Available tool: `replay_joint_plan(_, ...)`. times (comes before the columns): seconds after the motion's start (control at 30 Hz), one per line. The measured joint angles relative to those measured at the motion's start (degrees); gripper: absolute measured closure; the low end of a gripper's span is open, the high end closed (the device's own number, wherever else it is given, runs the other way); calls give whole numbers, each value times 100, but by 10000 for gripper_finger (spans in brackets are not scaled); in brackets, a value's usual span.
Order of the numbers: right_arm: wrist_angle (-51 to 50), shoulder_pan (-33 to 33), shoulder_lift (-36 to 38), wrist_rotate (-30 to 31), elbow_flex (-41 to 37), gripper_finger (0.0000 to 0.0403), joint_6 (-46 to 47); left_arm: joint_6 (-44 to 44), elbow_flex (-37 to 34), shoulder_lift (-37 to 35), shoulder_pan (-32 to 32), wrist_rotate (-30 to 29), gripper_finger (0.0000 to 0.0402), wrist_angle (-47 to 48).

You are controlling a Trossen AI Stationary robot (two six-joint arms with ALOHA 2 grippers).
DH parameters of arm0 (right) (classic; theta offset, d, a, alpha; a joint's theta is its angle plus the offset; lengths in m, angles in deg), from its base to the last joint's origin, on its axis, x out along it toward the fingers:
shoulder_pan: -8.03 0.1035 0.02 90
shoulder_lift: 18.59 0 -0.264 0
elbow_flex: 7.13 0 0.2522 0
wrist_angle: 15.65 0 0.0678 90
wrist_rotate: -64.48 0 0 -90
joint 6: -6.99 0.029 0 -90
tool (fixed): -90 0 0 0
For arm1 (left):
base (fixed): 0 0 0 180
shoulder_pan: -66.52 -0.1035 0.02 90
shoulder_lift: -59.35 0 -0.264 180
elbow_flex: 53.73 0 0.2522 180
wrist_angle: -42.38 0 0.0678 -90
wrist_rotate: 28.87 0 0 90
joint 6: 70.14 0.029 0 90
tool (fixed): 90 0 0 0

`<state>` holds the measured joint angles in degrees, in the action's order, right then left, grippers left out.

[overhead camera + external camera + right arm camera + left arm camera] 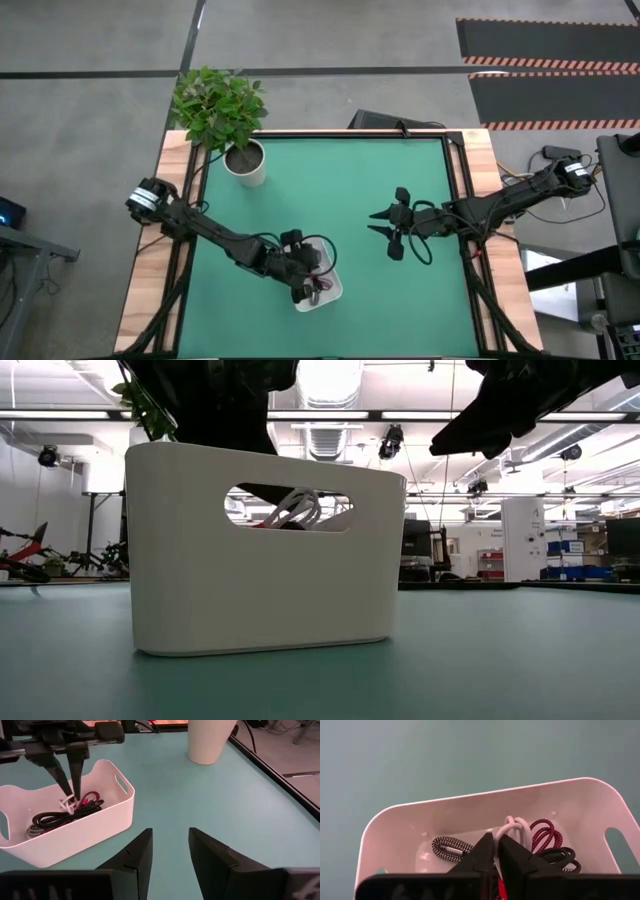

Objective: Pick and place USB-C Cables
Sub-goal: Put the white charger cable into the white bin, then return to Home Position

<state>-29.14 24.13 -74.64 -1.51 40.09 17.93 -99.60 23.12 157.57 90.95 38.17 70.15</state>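
Observation:
The white tray [334,291] stands on the green mat near the table's near edge. In the left wrist view it [470,807] holds all the cables: the grey braided one [447,847], the white one [516,826], the magenta-red one [546,834] and the black one [561,856]. My left gripper [497,846] reaches down into the tray and is shut on the white cable. The right wrist view shows this from the side, with the left gripper [73,795] in the tray [102,822]. My right gripper [394,226] hovers open over the mat's right half, touching nothing. My left gripper pinches the white cable's looped bundle [508,831] between its two fingertips [66,787]. It comes from above, pointing down into the tray. The loops stick out past the fingers. The bundle's lower part sits among the other cables; I cannot tell whether it is lifted clear.
A white pot with a green plant [244,160] stands at the mat's far left corner. The mat [360,180] between the tray and the right gripper is bare. In the low view the tray's wall [260,590] fills the near ground, white loops showing through its handle slot.

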Motion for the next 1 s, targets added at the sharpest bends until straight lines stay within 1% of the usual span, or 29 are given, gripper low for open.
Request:
replay_joint_plan(0.1, 0, 0, 0, -2, 0, 284, 0, -35, 0, -73, 10, 1, 398, 150)
replay_joint_plan(0.23, 0, 0, 0, -1, 0, 280, 0, -416, 0, -375, 25, 9, 399, 442)
replay_joint_plan(0.3, 2, 0, 0, 0, 0, 280, 2, -747, 0, -522, 33, 33, 400, 636)
replay_joint_plan(0.43, 4, 0, 0, -1, -1, 284, 1, -1498, -28, -831, 76, 64, 400, 1358)
replay_joint_plan(0.57, 10, 0, 0, 0, -4, 287, -13, -2056, -120, -936, 80, 85, 399, 1548)
replay_joint_plan(0.63, 60, 0, 0, 0, -4, 285, -44, -2271, -125, -936, 75, 100, 391, 1552)
replay_joint_plan(0.77, 168, 0, 0, 0, -4, 279, -46, -2530, -125, -934, 13, 231, 360, 1564)
replay_joint_plan(1.0, 173, 0, -4, 0, -4, 275, -44, -2548, -107, -1066, 1, 296, 305, 1823)
